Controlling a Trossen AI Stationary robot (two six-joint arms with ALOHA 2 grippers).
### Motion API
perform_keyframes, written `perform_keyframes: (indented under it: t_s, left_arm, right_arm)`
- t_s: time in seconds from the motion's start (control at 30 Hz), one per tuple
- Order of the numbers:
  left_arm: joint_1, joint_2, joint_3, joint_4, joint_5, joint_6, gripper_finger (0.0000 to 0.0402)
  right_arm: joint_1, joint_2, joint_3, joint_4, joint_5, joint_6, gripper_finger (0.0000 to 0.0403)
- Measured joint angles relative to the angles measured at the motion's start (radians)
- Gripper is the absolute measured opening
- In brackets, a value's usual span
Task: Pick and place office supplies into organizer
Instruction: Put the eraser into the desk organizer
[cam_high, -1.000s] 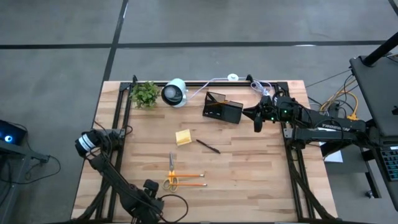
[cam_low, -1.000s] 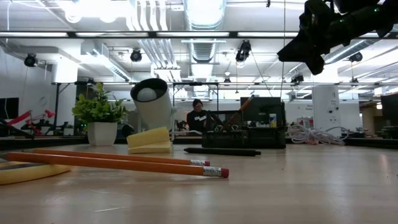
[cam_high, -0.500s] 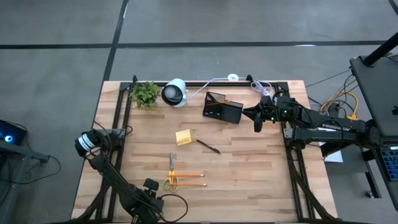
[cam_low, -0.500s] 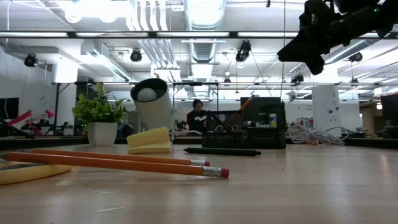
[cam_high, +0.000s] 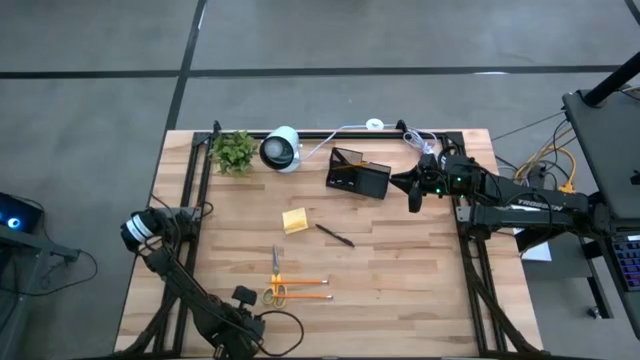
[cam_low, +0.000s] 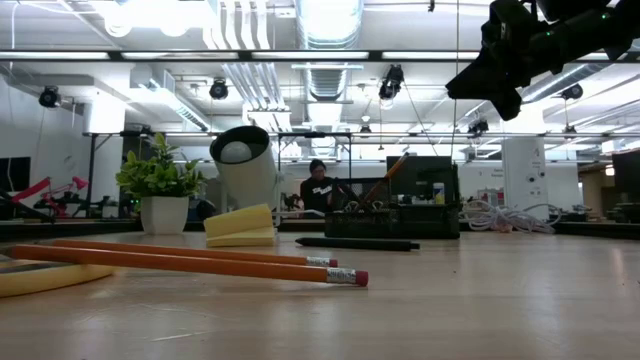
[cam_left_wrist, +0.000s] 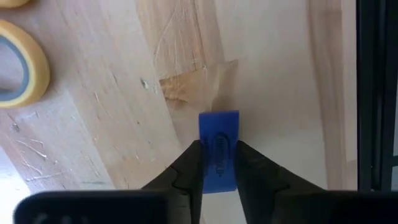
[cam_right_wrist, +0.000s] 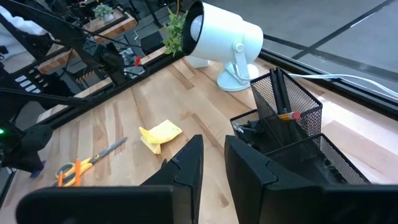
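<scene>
Left gripper (cam_left_wrist: 217, 163): the two dark fingers (cam_left_wrist: 188, 171) are closed against the sides of a small blue piece (cam_left_wrist: 219, 149), which stands upright between them over the bare wood of the table (cam_left_wrist: 112, 124). Only the wrist views show this grip. From above, the same gripper (cam_high: 243, 320) sits low at the near left corner, close to the near table edge, with the blue piece too small to make out.

Right gripper (cam_right_wrist: 211, 163): fingers nearly together with a narrow gap, nothing held. It hangs raised above the table at the far right, just right of the organizer (cam_high: 358, 174).

The right wrist view shows the organizer's (cam_right_wrist: 292, 134) contents: dark pens and an orange pencil upright in the taller mesh section.

The sticky-note pad (cam_high: 294, 220) and a black pen (cam_high: 335, 235) lie mid-table. The scissors (cam_high: 276, 278) and two orange pencils (cam_high: 300, 289) lie nearer, just beside the left gripper. Open wood runs from the pen to the right frame rail.

Along the far edge stand a potted plant (cam_high: 234, 151) and a white lamp-like device (cam_high: 281, 149). The low view shows a person (cam_low: 318, 187) seated beyond the table.
</scene>
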Motion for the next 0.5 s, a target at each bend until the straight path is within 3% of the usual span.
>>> perform_keyframes:
  t_s: [0.5]
  left_arm:
    - [0.0,-0.019,0.0,-0.009,0.009,-0.062,0.0044]
  right_arm:
    - [0.0,0.0,0.0,0.0,0.0,-0.001,0.0057]
